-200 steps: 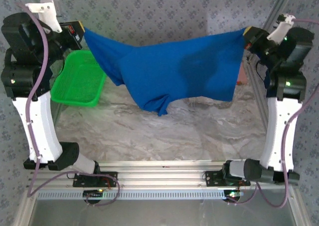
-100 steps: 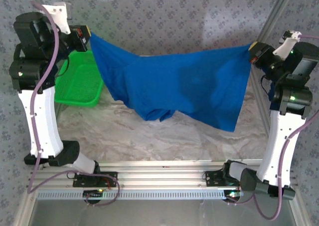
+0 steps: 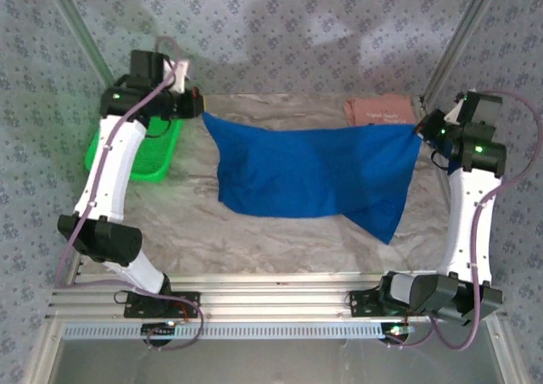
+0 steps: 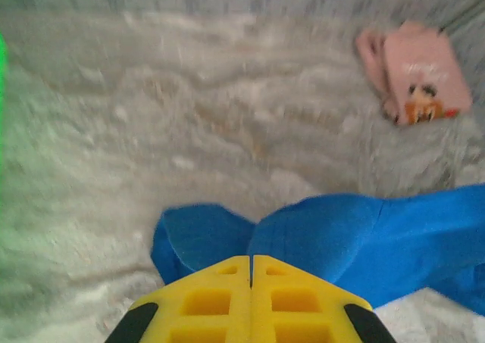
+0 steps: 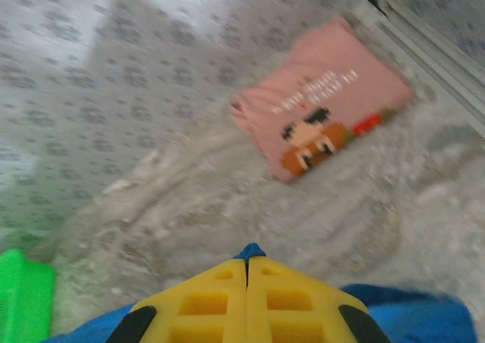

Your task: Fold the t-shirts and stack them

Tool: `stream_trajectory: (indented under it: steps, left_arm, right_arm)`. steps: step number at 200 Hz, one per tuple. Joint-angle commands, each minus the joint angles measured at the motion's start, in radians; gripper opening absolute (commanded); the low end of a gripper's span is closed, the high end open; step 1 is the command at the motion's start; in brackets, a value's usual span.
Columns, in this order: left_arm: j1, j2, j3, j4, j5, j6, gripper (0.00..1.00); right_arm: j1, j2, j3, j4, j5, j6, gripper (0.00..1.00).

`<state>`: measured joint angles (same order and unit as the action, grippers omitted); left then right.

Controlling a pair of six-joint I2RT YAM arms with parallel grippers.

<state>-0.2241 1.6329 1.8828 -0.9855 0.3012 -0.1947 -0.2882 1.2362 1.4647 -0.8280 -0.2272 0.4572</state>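
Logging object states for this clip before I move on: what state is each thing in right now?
Blue t-shirt: unfolded, stretched between both grippers, lower edge sagging toward the table.
Pink t-shirt: folded, lying flat at the far right corner, print up.
Green basket: upright at the table's left edge.
Left gripper: jaws shut on the blue t-shirt.
Right gripper: jaws shut on the blue t-shirt.

one blue t-shirt [image 3: 314,172], one pink t-shirt [image 3: 380,111], one green basket [image 3: 163,148]

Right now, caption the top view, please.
Left gripper and right gripper stretch the blue shirt over the table; pink shirt folded behind.
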Motion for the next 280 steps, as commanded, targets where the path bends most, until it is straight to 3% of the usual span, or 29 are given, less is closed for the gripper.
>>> stream_trajectory:
  steps: [1,54,103,116,136,157,205,246,280]
  left_arm:
    - [-0.052,0.008,-0.102,0.040,-0.023,-0.013,0.00]
    - [-0.245,0.182,-0.175,0.089,-0.007,-0.077,0.00]
    - [-0.364,0.299,-0.240,0.205,0.124,-0.169,0.03]
    - [-0.364,0.298,-0.262,0.245,0.173,-0.191,0.24]
    - [-0.360,0.271,-0.278,0.258,0.202,-0.184,0.49]
    - [-0.323,0.223,-0.300,0.250,0.223,-0.189,0.61]
    - [-0.212,0.174,-0.301,0.136,0.197,-0.072,0.68]
    - [-0.171,0.275,-0.217,0.078,0.268,0.083,0.68]
    - [-0.135,0.363,-0.209,0.131,0.362,0.110,0.68]
  right_arm:
    - [-0.009,0.007,-0.060,-0.028,0.082,-0.041,0.00]
    - [-0.009,0.058,-0.173,-0.012,0.149,-0.080,0.00]
    - [-0.010,0.065,-0.230,0.003,0.153,-0.116,0.00]
    - [-0.012,0.072,-0.236,0.002,0.154,-0.121,0.00]
    - [-0.013,0.077,-0.247,0.009,0.144,-0.125,0.00]
    - [-0.014,0.083,-0.254,0.014,0.140,-0.126,0.00]
    - [-0.013,0.084,-0.260,0.021,0.136,-0.126,0.00]
    - [-0.012,0.078,-0.264,0.034,0.146,-0.129,0.00]
    - [-0.009,0.071,-0.264,0.029,0.147,-0.143,0.00]
